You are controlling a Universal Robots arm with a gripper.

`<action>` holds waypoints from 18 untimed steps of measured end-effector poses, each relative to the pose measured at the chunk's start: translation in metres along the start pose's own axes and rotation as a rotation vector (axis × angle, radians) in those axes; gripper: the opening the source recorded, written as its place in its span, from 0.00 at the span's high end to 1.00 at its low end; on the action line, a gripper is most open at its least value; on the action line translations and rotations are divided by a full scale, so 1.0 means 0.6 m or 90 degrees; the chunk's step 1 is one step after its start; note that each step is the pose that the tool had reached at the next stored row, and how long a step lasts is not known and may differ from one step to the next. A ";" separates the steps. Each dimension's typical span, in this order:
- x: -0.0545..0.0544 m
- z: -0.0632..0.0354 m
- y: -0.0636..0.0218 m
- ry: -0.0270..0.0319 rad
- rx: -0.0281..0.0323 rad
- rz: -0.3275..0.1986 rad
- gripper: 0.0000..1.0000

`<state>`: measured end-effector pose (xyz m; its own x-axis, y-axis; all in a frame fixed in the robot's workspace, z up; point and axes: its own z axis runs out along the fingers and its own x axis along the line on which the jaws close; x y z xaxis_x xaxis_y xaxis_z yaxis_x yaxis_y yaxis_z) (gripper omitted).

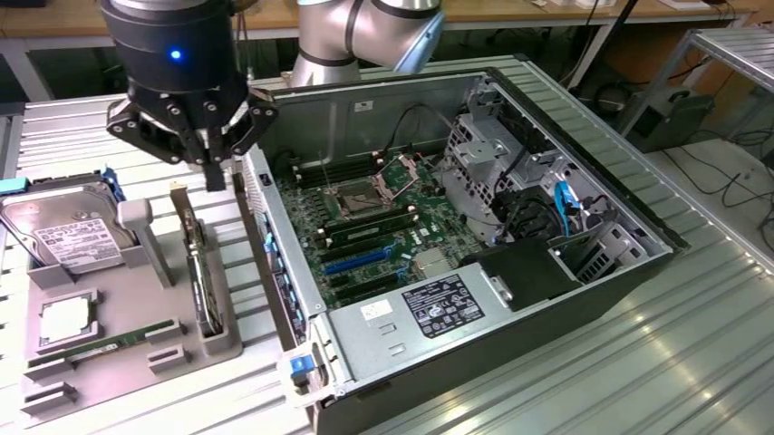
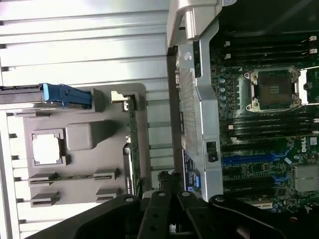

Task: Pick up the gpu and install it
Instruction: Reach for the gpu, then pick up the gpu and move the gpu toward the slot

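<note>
Exterior view, gripper [image 1: 216,174] closed and empty, hovering just outside the open computer case [image 1: 484,100], gpu [image 1: 201,272] standing edge-on just below it in a grey holder [image 1: 121,349] beside the case, lower edge hidden, wrist view, gpu a thin strip alongside the case, gripper linkages cut off.

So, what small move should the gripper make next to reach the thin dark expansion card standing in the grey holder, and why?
Probably a short sideways shift away from the open black computer case. The gripper, shut and empty, hangs offset from the thin dark expansion card, toward the case, not over its upper edge. The card stands untouched in the grey plastic holder.
</note>
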<state>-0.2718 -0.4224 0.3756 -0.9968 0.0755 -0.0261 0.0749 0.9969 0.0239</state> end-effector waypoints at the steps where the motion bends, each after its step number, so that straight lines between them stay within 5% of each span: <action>1: 0.010 0.002 -0.002 -0.0001 0.0009 0.000 0.89; 8: 0.063 0.018 -0.014 -0.0006 0.0089 0.000 0.89; 12: 0.063 0.018 -0.014 -0.0006 0.0088 0.000 0.89; 13: 0.063 0.018 -0.014 -0.0005 0.0084 0.000 0.58; 14: 0.063 0.019 -0.014 -0.0006 0.0083 0.000 0.52; 15: 0.067 0.037 -0.015 -0.0029 0.0082 0.001 0.52; 18: 0.068 0.049 -0.015 -0.0051 0.0082 0.007 0.52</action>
<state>-0.3126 -0.4279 0.3450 -0.9957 0.0866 -0.0339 0.0863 0.9962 0.0114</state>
